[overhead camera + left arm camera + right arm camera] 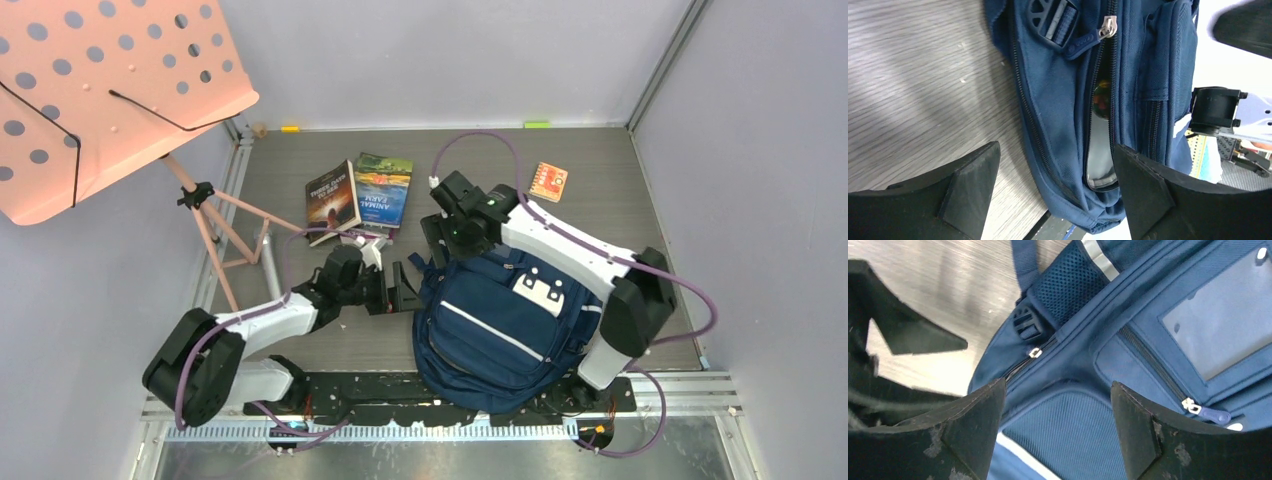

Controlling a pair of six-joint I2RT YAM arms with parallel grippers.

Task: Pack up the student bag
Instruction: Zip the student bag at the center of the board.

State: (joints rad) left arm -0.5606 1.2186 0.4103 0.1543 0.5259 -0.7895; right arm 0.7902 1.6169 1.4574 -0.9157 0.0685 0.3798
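Top external view: the student bag (500, 325) lies flat on the counter (650, 170) just ahead of the arm bases, front pocket up. Three books (358, 195) and a small orange booklet (548, 181) lie further back, well apart from it, likely waiting to go in. The left pincer (395, 290) sits just beside the bag's left edge, and the right pincer (435, 235) hangs over its top end.

Left wrist view: this pincer is released, jaws wide with nothing gripped, and faces a partly unzipped slit (1100, 125). Something colourful seems to lie inside against a pale lining, too dim to name.

Right wrist view: this pincer is released too, poised above a zip pull (1035, 353), presumably to tug or steady the fabric.
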